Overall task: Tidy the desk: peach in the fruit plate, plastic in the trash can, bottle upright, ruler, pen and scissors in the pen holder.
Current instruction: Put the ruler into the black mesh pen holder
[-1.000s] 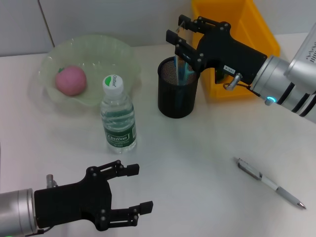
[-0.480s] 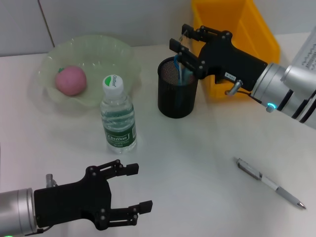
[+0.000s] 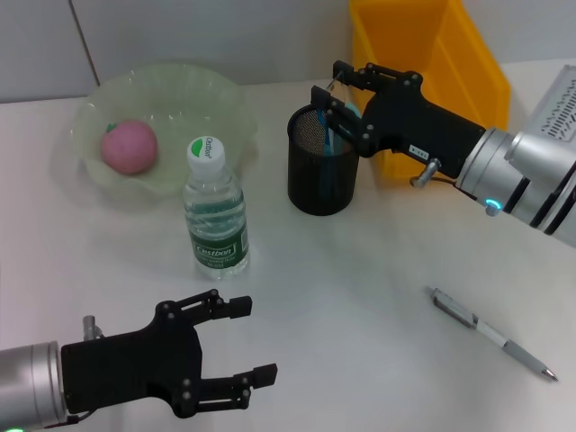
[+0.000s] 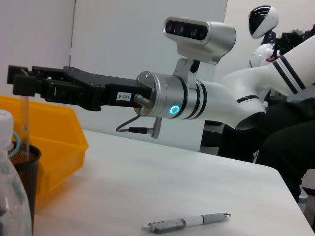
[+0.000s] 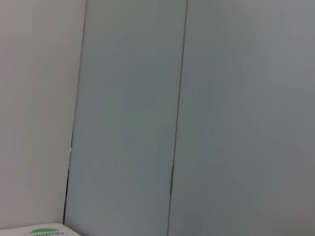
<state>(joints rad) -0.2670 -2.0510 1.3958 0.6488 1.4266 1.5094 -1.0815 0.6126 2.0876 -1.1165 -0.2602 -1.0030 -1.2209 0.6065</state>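
Note:
My right gripper (image 3: 327, 83) hangs over the black mesh pen holder (image 3: 320, 180), shut on a clear ruler (image 4: 24, 123) that stands upright with its lower end inside the holder. Blue scissors (image 3: 340, 135) stand in the same holder. A grey pen (image 3: 493, 334) lies on the table at the front right. The pink peach (image 3: 129, 147) rests in the pale green fruit plate (image 3: 171, 85). Upright near the middle is the water bottle (image 3: 216, 216). My left gripper (image 3: 256, 342) stays open and low at the front left, holding nothing. Plastic is in view.
The yellow trash can (image 3: 432, 54) stands right behind the pen holder and my right arm. A white wall rises behind the table. The left wrist view shows the pen (image 4: 187, 223) on bare white tabletop.
My right gripper has come down toward the pen holder with the ruler, which now sits deeper in it. The left arm has not moved.

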